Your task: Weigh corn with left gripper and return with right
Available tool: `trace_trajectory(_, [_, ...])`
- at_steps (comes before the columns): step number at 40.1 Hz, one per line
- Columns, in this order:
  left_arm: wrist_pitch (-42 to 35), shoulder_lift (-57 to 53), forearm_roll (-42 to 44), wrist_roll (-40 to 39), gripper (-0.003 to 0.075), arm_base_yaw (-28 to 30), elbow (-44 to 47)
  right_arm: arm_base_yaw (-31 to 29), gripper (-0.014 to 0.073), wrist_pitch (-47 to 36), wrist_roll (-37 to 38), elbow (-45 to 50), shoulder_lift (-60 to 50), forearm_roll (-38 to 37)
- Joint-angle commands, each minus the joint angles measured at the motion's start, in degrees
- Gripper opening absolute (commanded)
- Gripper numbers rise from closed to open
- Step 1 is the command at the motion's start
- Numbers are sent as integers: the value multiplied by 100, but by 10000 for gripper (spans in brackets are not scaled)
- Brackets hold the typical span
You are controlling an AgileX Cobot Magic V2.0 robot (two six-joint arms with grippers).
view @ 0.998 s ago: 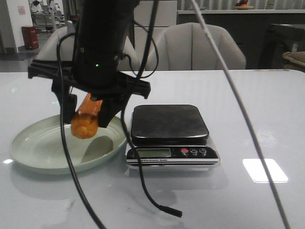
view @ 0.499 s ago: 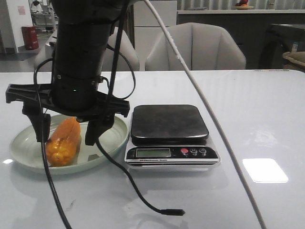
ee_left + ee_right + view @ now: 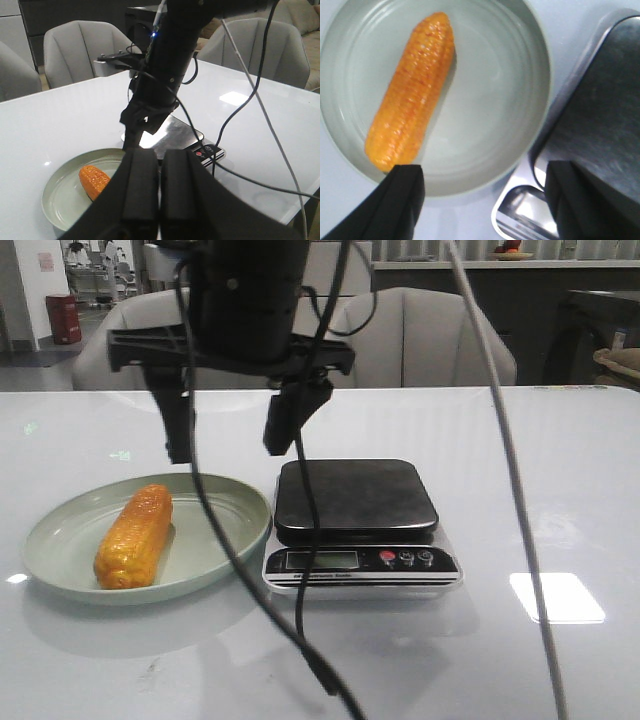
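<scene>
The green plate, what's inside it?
An orange-yellow corn cob lies alone in the round pale green plate. The open right gripper hangs above, touching nothing. The plate under the cob is covered, so anything there is unseen.

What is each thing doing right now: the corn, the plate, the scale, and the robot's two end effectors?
corn: lying on its side in the plate, nothing holding it.
plate: sitting flat on the table beside the scale, holding the corn.
scale: platform bare, display too small to read.
right end effector: open, empty, hanging above the plate and scale.
left end effector: shut, empty, away from the plate.
</scene>
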Motion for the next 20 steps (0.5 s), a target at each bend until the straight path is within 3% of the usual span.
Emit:
trace_trajectory(1, [-420,84,-28,-16,132,-19,-142,-269,597,312,-961,-167,-573,393])
trace_trajectory(7, [-420,84,-28,-16,132,-19,-142,-775,597,737,-1991,-9,-891,1102])
trace_trajectory(20, [-420,84,-28,-16,132,-19,-142,-1790,597,-139,-2411,1782,-2515,1205])
